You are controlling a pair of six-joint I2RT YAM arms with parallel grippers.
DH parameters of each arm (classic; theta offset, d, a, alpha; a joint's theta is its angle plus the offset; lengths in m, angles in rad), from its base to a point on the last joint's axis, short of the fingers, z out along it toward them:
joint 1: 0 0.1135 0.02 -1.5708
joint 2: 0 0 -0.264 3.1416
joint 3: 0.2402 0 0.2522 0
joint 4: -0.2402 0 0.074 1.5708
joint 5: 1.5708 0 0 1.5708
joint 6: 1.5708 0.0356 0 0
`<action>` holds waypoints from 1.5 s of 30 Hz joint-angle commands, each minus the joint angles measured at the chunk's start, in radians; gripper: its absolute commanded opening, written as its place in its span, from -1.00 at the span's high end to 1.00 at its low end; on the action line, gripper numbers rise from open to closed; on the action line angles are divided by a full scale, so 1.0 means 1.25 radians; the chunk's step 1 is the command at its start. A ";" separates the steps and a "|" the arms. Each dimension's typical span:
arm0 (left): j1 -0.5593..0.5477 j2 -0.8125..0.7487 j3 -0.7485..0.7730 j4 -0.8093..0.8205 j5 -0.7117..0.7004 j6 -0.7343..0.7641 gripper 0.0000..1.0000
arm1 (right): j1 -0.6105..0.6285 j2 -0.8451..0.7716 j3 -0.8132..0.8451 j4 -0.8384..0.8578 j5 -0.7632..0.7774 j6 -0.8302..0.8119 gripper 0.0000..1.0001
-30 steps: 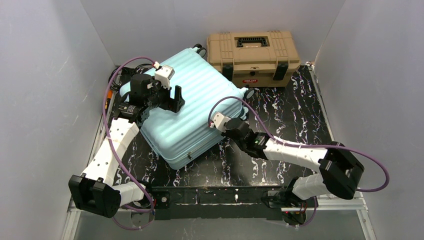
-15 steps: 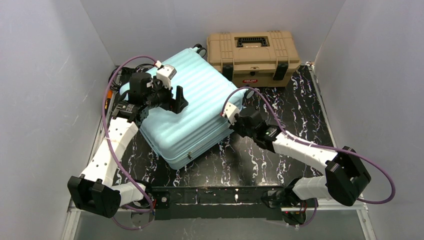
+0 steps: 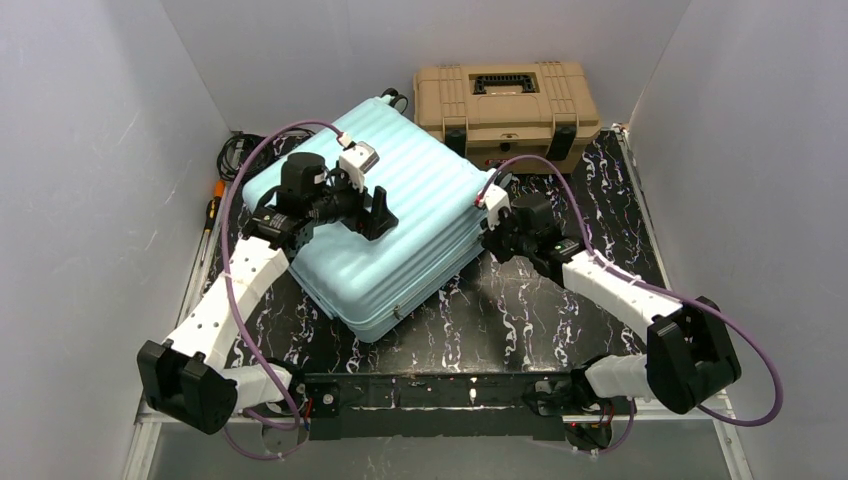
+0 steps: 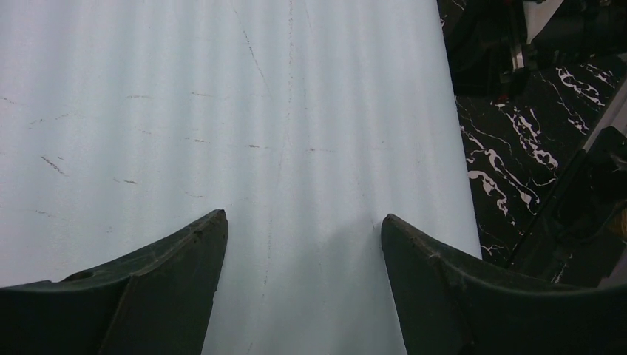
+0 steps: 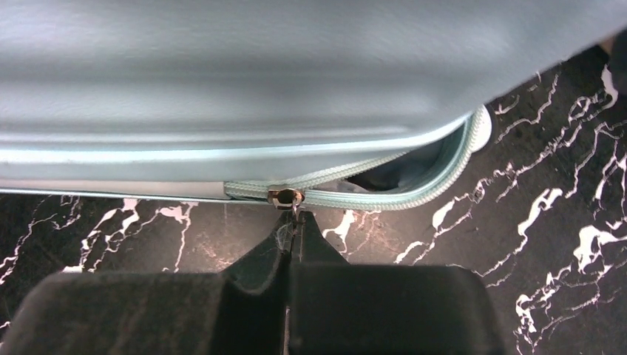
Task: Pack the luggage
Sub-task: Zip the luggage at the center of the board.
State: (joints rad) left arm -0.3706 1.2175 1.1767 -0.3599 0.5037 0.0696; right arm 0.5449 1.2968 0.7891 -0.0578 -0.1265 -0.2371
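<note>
Two grippers of mine meet the mint-blue suitcase [image 3: 420, 190] lying flat on the marbled table [image 3: 500, 320]: left gripper [image 4: 303, 222] spread apart over its lid, right gripper [image 5: 294, 225] pinching the zipper pull [image 5: 287, 197] (zip partly open).

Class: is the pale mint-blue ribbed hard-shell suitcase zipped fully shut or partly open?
Partly open: past the small metal zip slider, the suitcase gapes between its teeth, showing lining; behind it they meet.
</note>
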 commanded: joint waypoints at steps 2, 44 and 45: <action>-0.036 0.012 -0.088 -0.020 -0.114 0.032 -0.45 | -0.111 0.006 0.038 0.003 0.088 0.028 0.97; -0.025 -0.005 0.189 -0.094 -0.620 0.148 -0.97 | -0.270 -0.101 0.149 0.048 -0.004 -0.102 0.97; 0.004 0.000 0.196 -0.094 -0.626 0.144 -0.97 | -0.270 -0.107 0.146 0.037 0.002 -0.109 0.97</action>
State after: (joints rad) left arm -0.4423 1.2015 1.3643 -0.4431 -0.0750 0.2176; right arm 0.2806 1.2648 0.8780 -0.1070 -0.3298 -0.3180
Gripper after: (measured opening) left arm 0.982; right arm 0.031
